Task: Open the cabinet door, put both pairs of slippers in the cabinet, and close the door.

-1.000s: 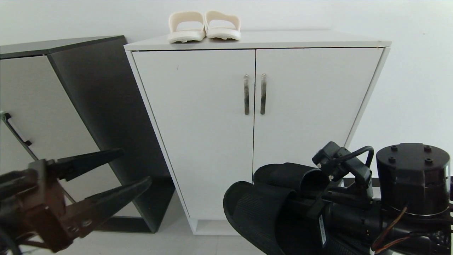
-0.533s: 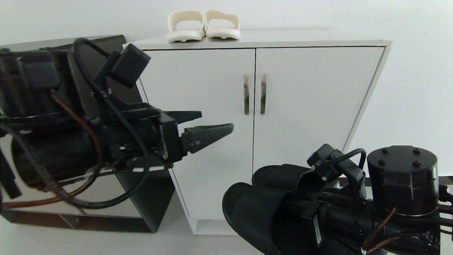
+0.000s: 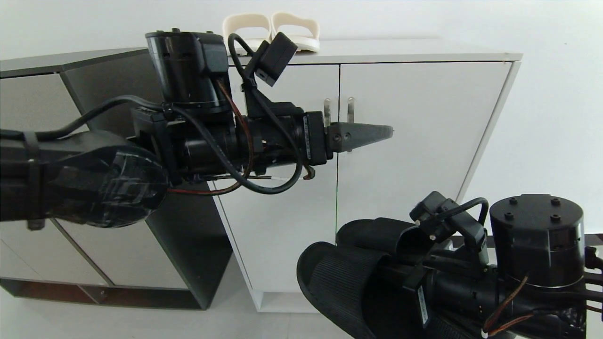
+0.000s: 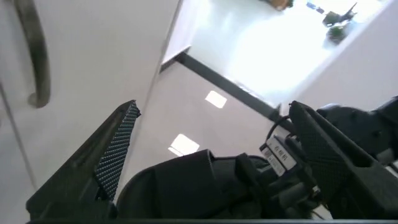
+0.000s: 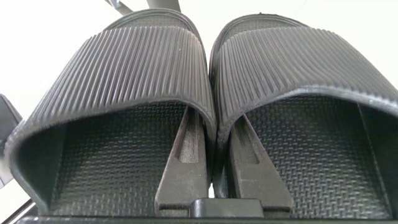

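My left gripper (image 3: 381,131), fingers (image 4: 115,146) spread, hovers level with vertical door handles (image 3: 350,104), close by; right gripper (image 5: 214,124) pinches black slippers (image 3: 339,278).

The black slippers (image 5: 143,68) are showing ribbed, matt rubbery straps and pebbled footbeds; the white cabinet (image 3: 424,141) is looking smooth and matt, its 2 handles (image 3: 350,108) gleaming metallic.

The left arm is held high and stretched forward with a level wrist, and the left gripper (image 3: 377,134) has its jaws spread wide. The right arm is low. The right gripper (image 5: 214,124) has its jaws closed on the black slippers (image 5: 149,68), one finger inside each.
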